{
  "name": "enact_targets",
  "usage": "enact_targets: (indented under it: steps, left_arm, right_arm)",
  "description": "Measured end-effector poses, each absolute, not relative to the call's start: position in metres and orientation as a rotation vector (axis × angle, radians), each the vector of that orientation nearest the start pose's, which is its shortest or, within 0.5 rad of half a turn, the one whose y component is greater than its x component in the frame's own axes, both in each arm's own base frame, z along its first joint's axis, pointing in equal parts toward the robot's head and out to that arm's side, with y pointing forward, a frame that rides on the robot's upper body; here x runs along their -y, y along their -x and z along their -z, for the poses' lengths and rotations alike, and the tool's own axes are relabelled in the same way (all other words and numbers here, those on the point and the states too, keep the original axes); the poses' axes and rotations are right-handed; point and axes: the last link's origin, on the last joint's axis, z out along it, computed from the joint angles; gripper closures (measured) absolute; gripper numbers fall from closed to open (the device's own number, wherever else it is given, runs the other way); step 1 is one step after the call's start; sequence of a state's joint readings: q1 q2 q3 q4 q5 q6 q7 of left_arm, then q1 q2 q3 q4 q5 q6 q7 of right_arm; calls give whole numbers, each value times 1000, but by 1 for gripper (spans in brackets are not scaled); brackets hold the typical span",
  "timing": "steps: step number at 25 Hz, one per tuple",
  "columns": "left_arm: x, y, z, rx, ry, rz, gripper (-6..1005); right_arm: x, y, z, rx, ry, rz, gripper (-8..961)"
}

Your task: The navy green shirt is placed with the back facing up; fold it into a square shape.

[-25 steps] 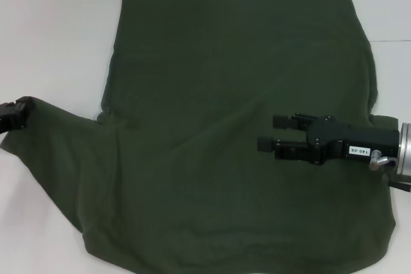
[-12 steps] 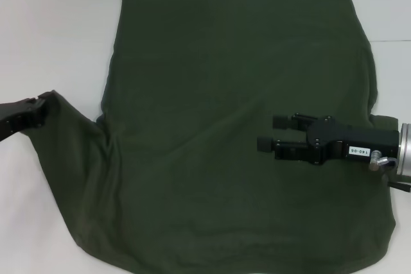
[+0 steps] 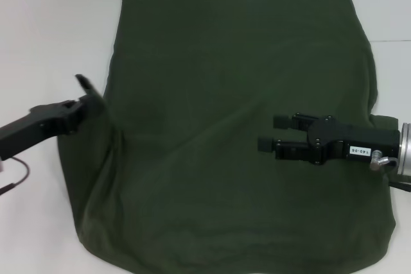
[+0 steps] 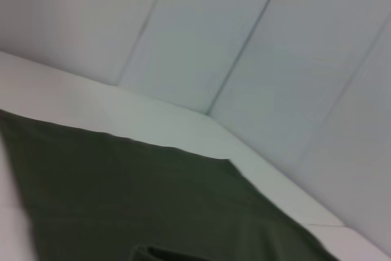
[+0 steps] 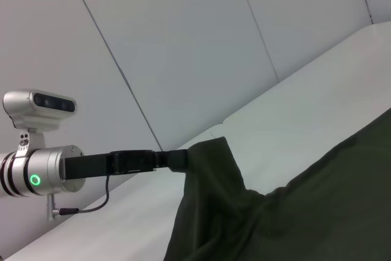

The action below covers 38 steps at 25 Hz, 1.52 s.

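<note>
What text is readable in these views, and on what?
"140-06": white sticker on the right gripper, above the shirt; small, digits uncertain.
Shirt: plain side up, no lettering showing.
Left gripper, holding the shirt's edge: no readable marking.
Wrist views: no text.

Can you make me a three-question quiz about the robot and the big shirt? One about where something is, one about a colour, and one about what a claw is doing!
1. Where is the right gripper?
A. over the shirt
B. off the table
C. under the shirt

2. What colour is the shirt?
A. red
B. dark green
C. yellow

3. What is the left gripper doing?
A. resting empty
B. holding a cup
C. holding up the shirt's sleeve

Answers: 1 A, its open fingers lie above the cloth. 2 B, the whole cloth is dark olive green. 3 C, the right wrist view shows cloth hanging from it.
</note>
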<state>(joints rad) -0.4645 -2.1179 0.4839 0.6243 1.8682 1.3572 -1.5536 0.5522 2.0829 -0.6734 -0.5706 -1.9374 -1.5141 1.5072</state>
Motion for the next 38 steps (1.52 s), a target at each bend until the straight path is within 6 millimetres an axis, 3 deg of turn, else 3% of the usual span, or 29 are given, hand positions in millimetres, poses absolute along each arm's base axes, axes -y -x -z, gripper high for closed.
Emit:
enact_targets:
  steps: [14, 21, 27, 32, 37, 38]
  left_arm:
    - [-339, 274, 21, 1150, 2256, 1035, 997]
    - [-332, 264, 49, 1206, 2295, 1083, 873]
    - [-329, 266, 48, 1182, 2280, 1103, 790]
    - [-323, 283, 29, 1117, 2222, 1084, 555]
    - [-313, 294, 23, 1022, 2210, 1049, 364]
    - [-312, 295, 22, 1012, 2211, 1044, 365]
  right_arm:
    - [-335, -259, 9, -868, 2636, -831, 54]
    - [-336, -266, -2, -894, 2569, -871, 54]
    - [-337, -271, -10, -906, 2517, -899, 54]
    - [-338, -271, -13, -914, 2509, -903, 54]
    - [-341, -271, -16, -922, 2501, -903, 54]
    - [-341, -271, -16, -923, 2499, -904, 54]
